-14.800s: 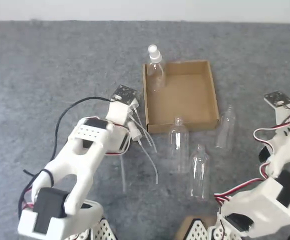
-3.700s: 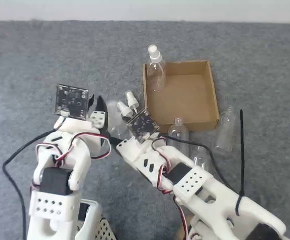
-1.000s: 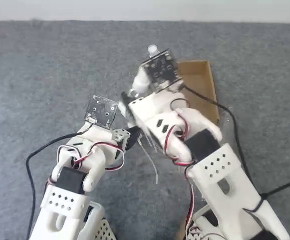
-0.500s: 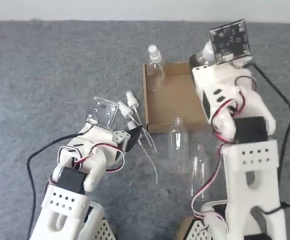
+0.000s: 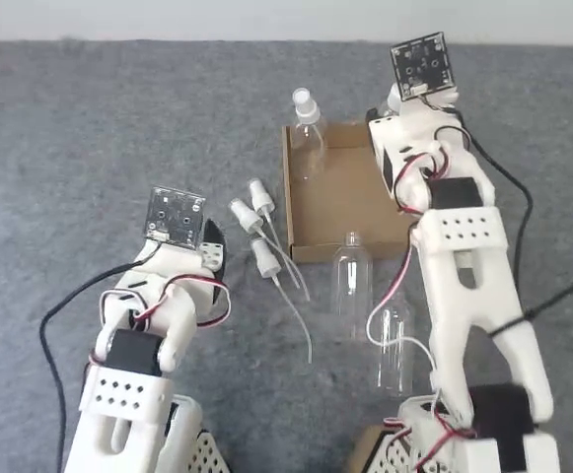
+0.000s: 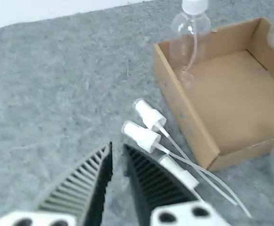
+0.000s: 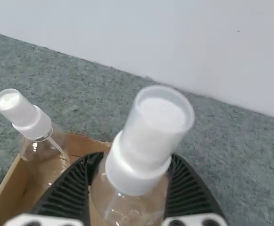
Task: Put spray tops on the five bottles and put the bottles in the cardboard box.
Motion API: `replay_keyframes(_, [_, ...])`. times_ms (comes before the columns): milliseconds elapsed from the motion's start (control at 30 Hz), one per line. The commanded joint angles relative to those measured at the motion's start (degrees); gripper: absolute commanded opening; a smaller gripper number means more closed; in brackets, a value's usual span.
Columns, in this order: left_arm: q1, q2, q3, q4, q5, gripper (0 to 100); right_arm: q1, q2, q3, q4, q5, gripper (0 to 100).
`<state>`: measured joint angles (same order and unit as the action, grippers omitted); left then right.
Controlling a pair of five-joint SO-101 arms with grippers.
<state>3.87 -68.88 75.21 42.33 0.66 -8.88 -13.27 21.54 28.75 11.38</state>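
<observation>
My right gripper is shut on a clear bottle with a white spray top, held upright over the far right corner of the cardboard box. A second capped bottle stands in the box's far left corner. Three loose spray tops with long tubes lie on the carpet left of the box. Two uncapped bottles lie in front of it. My left gripper hovers short of the spray tops, its jaws nearly together with nothing between them.
Grey carpet covers the whole table. The right arm stretches along the box's right side and hides the ground there. Open carpet lies to the far left and behind the box.
The right arm swung from the spray tops across to the box's far right corner with the capped bottle. My left gripper pulled back leftward, away from the spray tops.
</observation>
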Motion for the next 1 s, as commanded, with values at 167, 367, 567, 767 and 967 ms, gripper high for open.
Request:
replay_keyframes(167, [-0.6, -0.1, -0.4, -1.7, 1.6, 8, 0.3, 9.8, -4.7, -9.4, 0.7, 0.6])
replay_keyframes(367, [-2.5, -0.1, -0.6, -1.9, 1.7, 13, 0.7, 18.9, -12.8, -9.4, -5.3, 0.6])
replay_keyframes(567, [-2.4, -0.1, -0.5, -1.9, 1.6, 1, 0.7, 24.7, -17.0, -9.4, -6.9, 0.6])
replay_keyframes(767, [-2.3, -0.1, -0.5, -1.9, 1.6, 14, 1.2, 28.4, -19.3, -9.4, -6.9, 0.6])
replay_keyframes(967, [-2.3, -0.1, -0.5, -1.9, 1.6, 14, 1.3, 30.8, -21.5, -9.4, -6.9, 0.6])
